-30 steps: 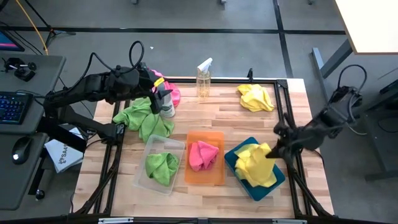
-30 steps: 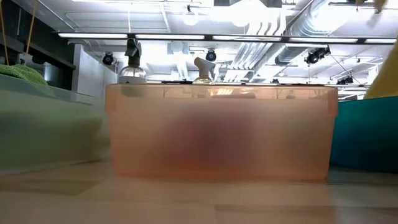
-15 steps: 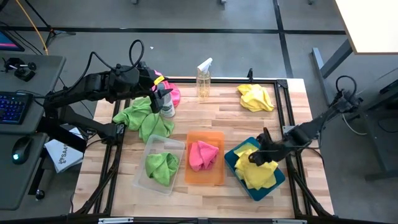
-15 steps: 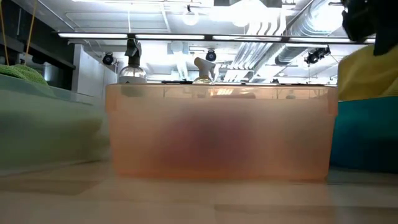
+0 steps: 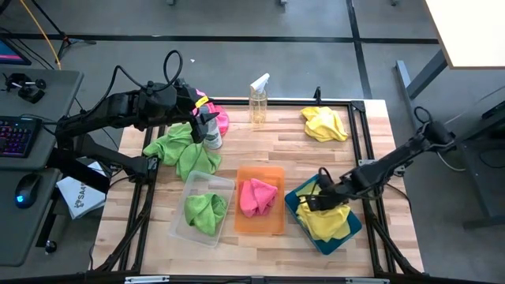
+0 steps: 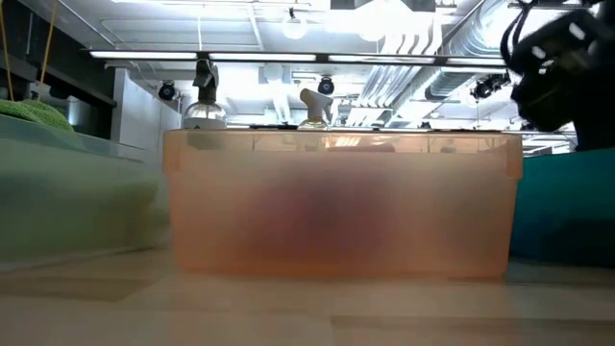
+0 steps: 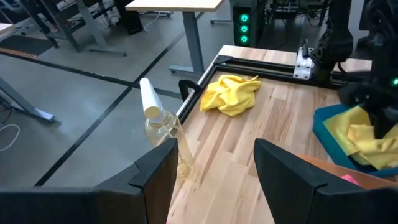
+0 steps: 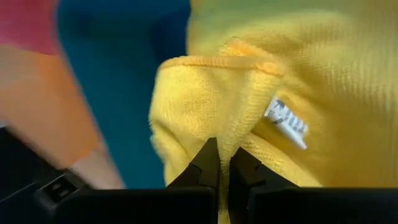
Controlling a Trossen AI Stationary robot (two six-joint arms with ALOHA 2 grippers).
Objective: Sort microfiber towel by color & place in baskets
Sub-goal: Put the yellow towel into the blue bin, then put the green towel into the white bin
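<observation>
My right gripper (image 5: 314, 201) is low over the teal basket (image 5: 293, 205), shut on a yellow towel (image 5: 325, 221) that lies in it. The orange basket (image 5: 260, 170) holds a pink towel (image 5: 258, 197). The clear basket (image 5: 189, 183) holds a green towel (image 5: 203, 211). Another yellow towel (image 5: 323, 124) lies at the far right of the table. Green towels (image 5: 181, 151) and a pink towel (image 5: 220, 120) lie at the far left. My left gripper (image 7: 214, 180) hovers there, open, by a spray bottle (image 5: 210, 132). My right gripper pinches a raised fold of the yellow towel (image 8: 214, 121) near its white tag (image 8: 286, 118), between the two fingertips (image 8: 208, 163). It comes from the table's right, slanting down. The rest of the towel lies in the teal basket.
A second clear spray bottle (image 5: 258, 100) stands at the far edge, mid-table. Bare wood lies between the baskets and the far towels. A black frame rail (image 5: 361, 150) runs along the table's right side. In the low view the orange basket (image 6: 341, 202) fills the middle.
My right gripper has moved mainly down into the teal basket, keeping shut on the yellow towel. The towel has sunk with it, dropping below the basket's wall in the low view. The left arm has kept still.
</observation>
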